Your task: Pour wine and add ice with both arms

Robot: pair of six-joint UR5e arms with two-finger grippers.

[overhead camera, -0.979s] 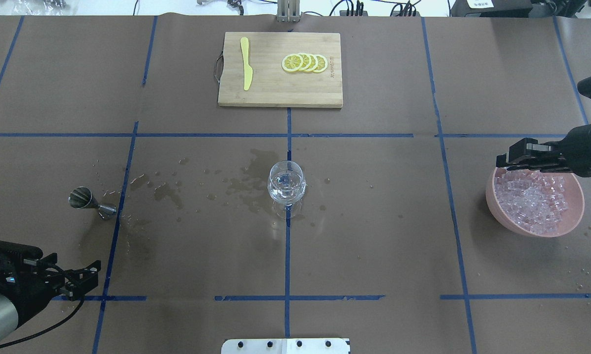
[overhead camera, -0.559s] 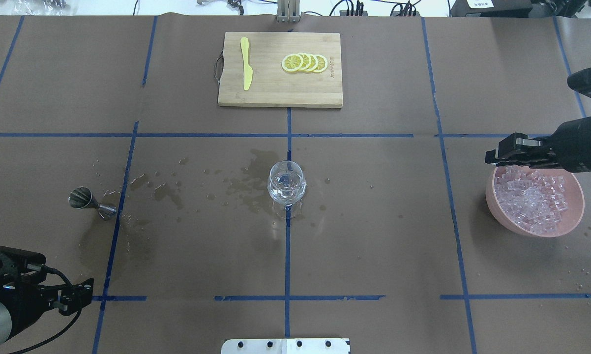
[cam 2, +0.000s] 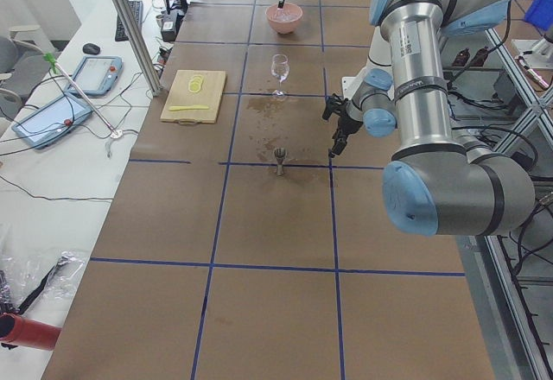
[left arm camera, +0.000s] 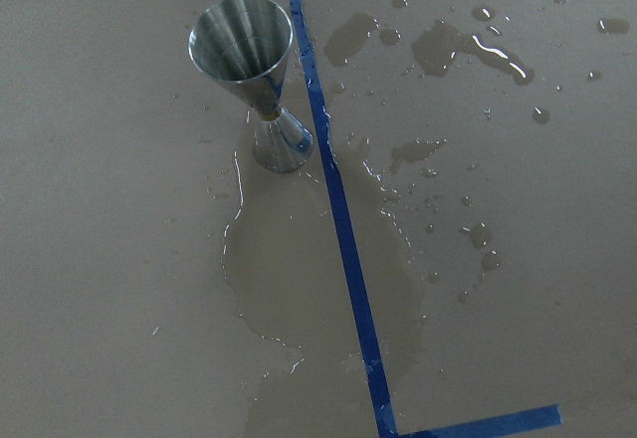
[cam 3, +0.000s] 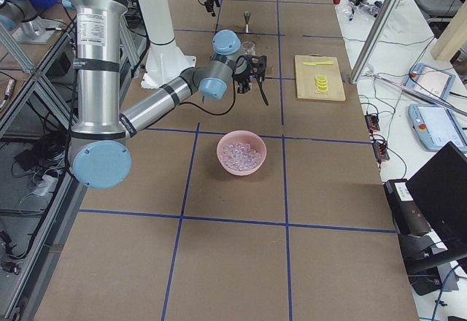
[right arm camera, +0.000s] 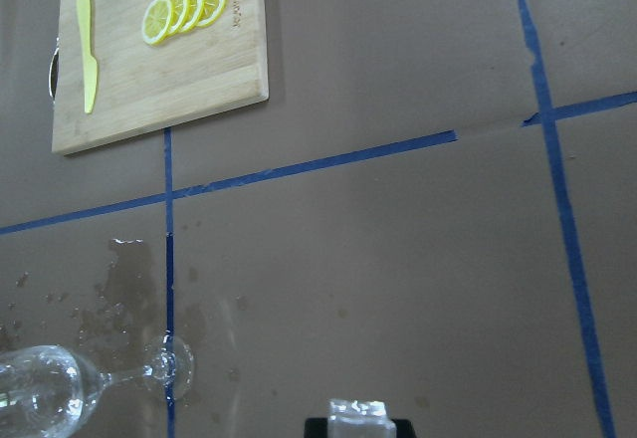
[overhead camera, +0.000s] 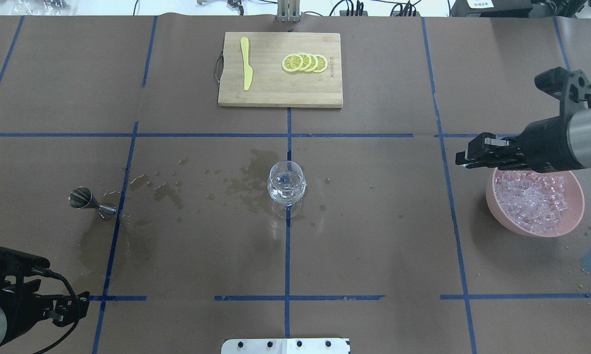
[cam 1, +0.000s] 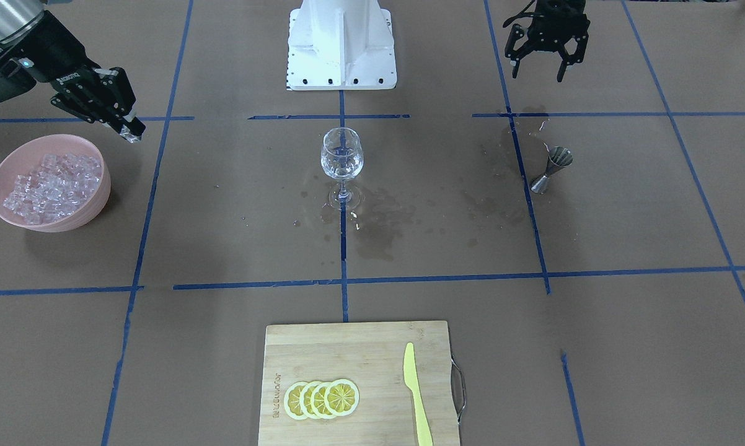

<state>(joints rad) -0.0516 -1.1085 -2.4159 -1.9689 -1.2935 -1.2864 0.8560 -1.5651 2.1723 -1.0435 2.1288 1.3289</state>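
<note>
A stemmed wine glass stands upright at the table's middle with a little clear wine in its bowl. Ice is piled in a pink bowl on the right. Just left of that bowl, above the table, my right gripper is shut on one ice cube, which shows between its pads in the right wrist view. The glass lies ahead at that view's lower left. My left gripper hangs open and holds nothing at the near left corner, on the near side of a steel jigger.
A bamboo cutting board with lemon slices and a yellow knife lies at the far centre. Wet stains spread left of the glass, and a puddle sits by the jigger. The white robot base is at the near edge.
My right gripper has moved left toward the glass. My left arm has drawn back toward the near left corner.
</note>
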